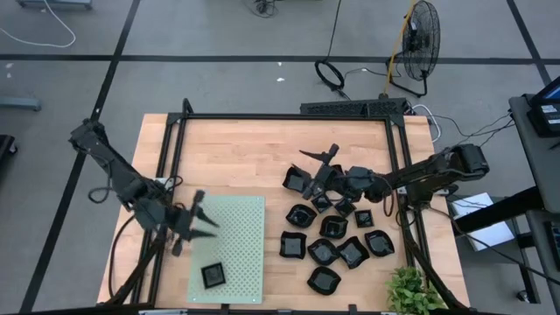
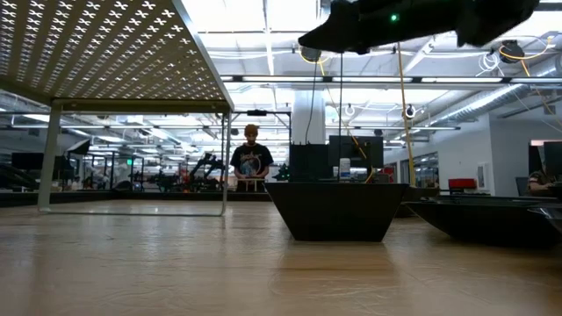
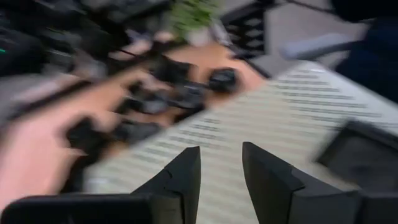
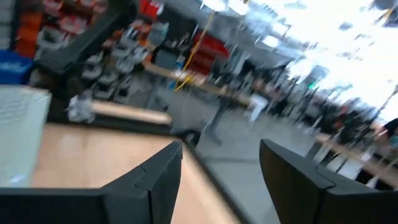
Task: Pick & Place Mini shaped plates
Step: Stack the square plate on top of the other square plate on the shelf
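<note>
Several small glossy black plates lie clustered on the right half of the wooden table. One more square plate sits on the near end of the pale green perforated mat; it also shows in the left wrist view. My left gripper hovers open and empty over the mat's left part. My right gripper is open and empty, raised above the far side of the plate cluster and pointing level toward the room. In the low view one plate rests flat on the wood.
A black metal frame borders the table's far, left and right sides. A small green plant stands at the near right corner. A bare strip of wood lies between the mat and the plates. A person stands far behind the table.
</note>
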You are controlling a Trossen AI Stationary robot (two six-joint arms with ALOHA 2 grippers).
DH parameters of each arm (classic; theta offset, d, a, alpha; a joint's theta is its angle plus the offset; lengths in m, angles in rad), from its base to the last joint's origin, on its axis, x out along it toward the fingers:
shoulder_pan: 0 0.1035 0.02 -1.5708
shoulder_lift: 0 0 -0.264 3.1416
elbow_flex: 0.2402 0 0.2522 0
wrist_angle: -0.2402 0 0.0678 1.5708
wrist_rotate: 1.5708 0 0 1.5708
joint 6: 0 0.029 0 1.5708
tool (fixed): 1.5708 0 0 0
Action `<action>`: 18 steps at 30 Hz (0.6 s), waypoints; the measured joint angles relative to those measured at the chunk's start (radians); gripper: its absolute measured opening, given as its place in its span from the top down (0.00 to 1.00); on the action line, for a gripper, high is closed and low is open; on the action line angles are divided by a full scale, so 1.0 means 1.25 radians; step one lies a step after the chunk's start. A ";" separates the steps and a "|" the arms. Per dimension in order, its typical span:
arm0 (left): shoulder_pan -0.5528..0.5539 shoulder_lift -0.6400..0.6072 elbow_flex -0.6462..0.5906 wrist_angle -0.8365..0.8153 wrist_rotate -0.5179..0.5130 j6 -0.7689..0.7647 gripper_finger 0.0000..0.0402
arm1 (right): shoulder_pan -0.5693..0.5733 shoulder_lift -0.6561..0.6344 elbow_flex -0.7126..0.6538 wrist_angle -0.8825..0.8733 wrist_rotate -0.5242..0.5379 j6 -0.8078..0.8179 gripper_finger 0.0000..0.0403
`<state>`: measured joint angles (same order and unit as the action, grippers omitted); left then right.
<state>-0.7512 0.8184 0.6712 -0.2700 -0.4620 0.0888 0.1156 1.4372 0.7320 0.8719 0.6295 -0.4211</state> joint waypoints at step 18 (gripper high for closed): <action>0.484 -0.301 -0.232 0.150 0.354 0.086 0.76 | -0.090 -0.246 0.259 -1.447 -0.163 0.850 0.48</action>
<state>-0.1457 0.4419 0.3811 -0.0830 -0.0199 0.1968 0.0029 1.1296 1.0560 -0.9370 0.4258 0.6417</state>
